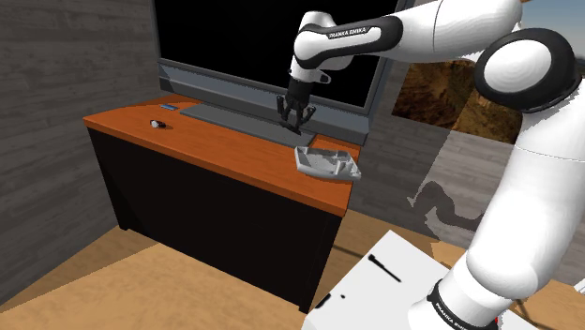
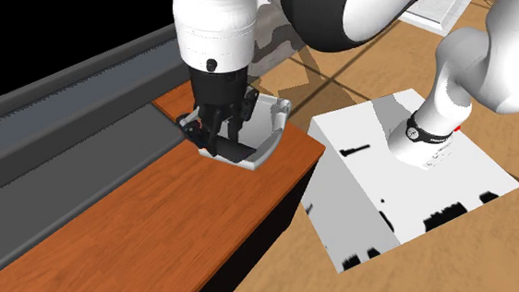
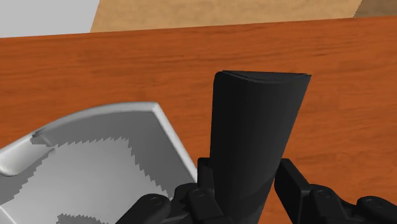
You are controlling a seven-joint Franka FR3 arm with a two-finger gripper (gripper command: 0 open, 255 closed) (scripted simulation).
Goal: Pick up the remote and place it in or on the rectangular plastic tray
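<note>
Tool: black, two-fingered, pointing down at the surface from the end of the white arm. Its fingers are pinched on the remote, one on each side.

Remote: a plain black bar clasped between the fingers. In the wrist view its free end sticks out past the fingertips over bare wood, just beside the tray's corner. It does not lie in the tray.

Tray: pale grey, rectangular with cut corners and a raised rim. It sits on the surface near the end closest to the stand. In the shoulder view the tool hangs just up and to the left of it. In the second exterior view the tool and remote stand in front of it and overlap it.

Surface: orange-brown wood grain on top of a dark, nearly black cabinet.

Dark-and-white item: small, lying on the surface towards its far end, well apart from the tray. Too small to name.

Blue item: small and flat, near the dark-and-white item, closer to the screen.

Base: a flat grey slab on the surface along the foot of the screen, behind the tool.

Screen: large, black, in a grey frame, standing along the back edge of the surface.

Stand: a white box on the floor with the arm's foot on it, beside the tray end of the cabinet.

Floor: tan wood.

Wall: grey planks at the shoulder view's left.
</note>
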